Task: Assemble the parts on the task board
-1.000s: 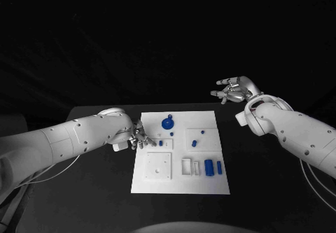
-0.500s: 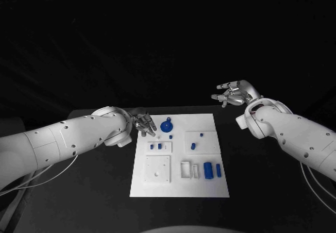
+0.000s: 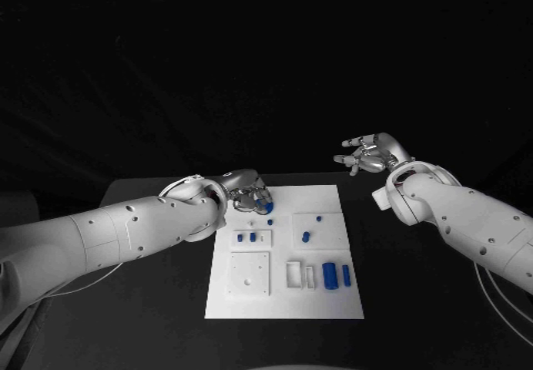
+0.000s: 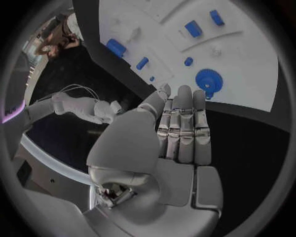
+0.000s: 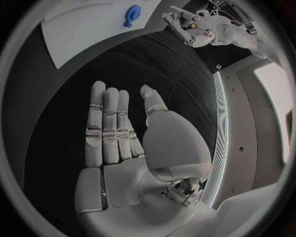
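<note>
The task board (image 3: pixel 284 254) is laid in the middle of the black table (image 3: pixel 411 301), its long side running from 12 to 6 o'clock in the head view. A blue gear (image 3: pixel 264 202) is seen near the board's 11 o'clock corner, and the left hand (image 3: pixel 246 193) is held directly over it, its fingertips just at the gear; whether they touch it cannot be told from this view. In the left wrist view the left hand (image 4: pixel 179 131) is shown flat, fingers straight and close together, nothing held, with the blue gear (image 4: pixel 207 80) just beyond the fingertips and apart from them.

The right hand (image 3: pixel 367 154) is raised off the board's 1 o'clock corner, well apart from every part. In the right wrist view the right hand (image 5: pixel 120 133) is shown spread flat, thumb apart, nothing gripped, over bare table; the board's corner with the blue gear (image 5: pixel 131 13) is seen far beyond it.

On the board, eight blue parts are counted in the head view: the gear, a small peg just below it, two small pegs (image 3: pixel 253 237) in the left square recess, two small pieces (image 3: pixel 306 232) in the right recess, and two upright cylinders (image 3: pixel 330 274) near 4 o'clock. Beside the cylinders two white slotted blocks (image 3: pixel 296 274) are counted, and one white square plate (image 3: pixel 250 273) lies at 7 o'clock.
</note>
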Robot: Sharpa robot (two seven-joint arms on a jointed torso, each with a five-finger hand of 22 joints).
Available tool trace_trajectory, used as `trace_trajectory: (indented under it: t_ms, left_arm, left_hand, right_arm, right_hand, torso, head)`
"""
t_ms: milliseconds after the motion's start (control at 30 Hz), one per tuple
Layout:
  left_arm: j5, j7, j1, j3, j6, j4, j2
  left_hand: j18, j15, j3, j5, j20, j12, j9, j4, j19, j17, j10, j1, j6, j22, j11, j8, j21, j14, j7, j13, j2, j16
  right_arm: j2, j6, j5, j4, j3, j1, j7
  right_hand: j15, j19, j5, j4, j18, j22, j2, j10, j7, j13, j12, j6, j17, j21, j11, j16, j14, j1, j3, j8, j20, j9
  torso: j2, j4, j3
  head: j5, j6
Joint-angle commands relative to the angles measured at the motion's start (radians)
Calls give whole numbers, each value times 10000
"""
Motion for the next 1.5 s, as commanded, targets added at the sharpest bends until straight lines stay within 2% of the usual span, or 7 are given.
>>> trace_trajectory:
  t_ms: [33, 267, 367, 500, 933, 1200, 1500]
  left_arm:
    - [-1086, 716, -81, -80, -436, -291, 237]
    - [-1556, 777, -298, -215, -361, -962, 766]
    - [-1630, 812, -369, -266, -381, -1217, 963]
    - [-1682, 846, -465, -305, -366, -1519, 1193]
    - [-1898, 803, -736, -339, -341, -2184, 1545]
    - [-1907, 884, -860, -339, -423, -2610, 1711]
    - [-1862, 928, -1010, -335, -476, -2997, 1900]
  left_hand:
    - [121, 1, -13, -68, -3, -71, -60, -30, 139, 35, -125, -124, -4, 39, 24, -16, -152, 101, 27, -12, -7, -34]
    - [139, 2, -48, -105, -6, -68, -88, 21, 398, 169, -529, -167, 29, 9, 109, -19, -313, 218, 85, -15, -108, 121]
    - [157, -29, -108, -10, -19, -65, -106, 21, 521, 200, -1131, -117, -77, 38, 167, -22, -299, 307, 88, -15, -221, 192]
    - [161, -53, -165, 22, -49, -69, -103, 100, 648, 284, -1193, -11, -142, 191, 166, -21, -269, 346, 94, -17, -245, 399]
    - [213, -67, 17, 146, -76, -66, -108, 88, 689, 437, -1196, -1, -207, 239, 173, -16, 179, 286, 89, -16, -263, 1154]
    - [245, -85, 219, 173, -85, -70, -115, 17, 576, 386, -1113, -85, -231, 236, 156, -23, 598, 304, 102, -18, -262, 1372]
    - [251, -103, 463, 169, -103, -69, -143, -29, 475, 367, -932, -181, -513, 230, 123, -25, 883, 309, 103, -18, -235, 1470]
  right_arm:
    - [35, 76, 38, -5, 5, -2, 127]
    - [95, 81, 38, -3, 5, -2, 134]
    - [115, 84, 38, 10, 5, -2, 133]
    - [131, 85, 38, 33, 5, -2, 132]
    - [149, 78, 38, 78, 5, -2, 136]
    - [156, 79, 38, 105, 5, -2, 135]
    - [177, 85, 38, 118, 6, -2, 133]
  right_hand:
    - [-5, 72, 10, -45, -127, -11, 85, -45, -4, -8, -64, 93, -14, -38, -10, -31, -30, -7, -14, -26, 28, 11]
    - [-6, 79, 24, -90, -127, -13, 103, -42, -2, -24, -67, 79, -25, -41, -13, -34, -28, -22, 0, -27, 27, 10]
    - [-8, 81, 44, -114, -126, -13, 117, -40, -2, -31, -69, 80, -29, -43, -14, -34, -26, -25, 11, -26, 25, 11]
    - [-8, 81, 45, -115, -126, -13, 118, -40, -2, -31, -69, 80, -30, -43, -14, -34, -26, -25, 11, -26, 25, 11]
    - [-8, 81, 45, -115, -126, -13, 118, -40, -2, -31, -69, 80, -30, -43, -14, -34, -26, -25, 11, -26, 25, 11]
    - [-8, 81, 45, -115, -126, -13, 118, -40, -2, -31, -69, 80, -30, -43, -14, -34, -26, -25, 11, -26, 25, 11]
    - [-8, 81, 45, -115, -126, -13, 118, -40, -2, -31, -69, 80, -30, -43, -14, -34, -26, -25, 11, -26, 25, 11]
  torso:
    - [6, -8, 8]
    - [3, -4, 17]
    - [10, -7, 17]
    - [6, -1, 15]
    - [1, 3, 12]
    - [7, 2, 12]
    - [-7, -3, 14]
  head:
    - [-3, 37]
    - [-3, 52]
    - [7, 60]
    - [-15, 30]
    - [-42, 27]
    - [-57, 9]
    - [-56, -16]
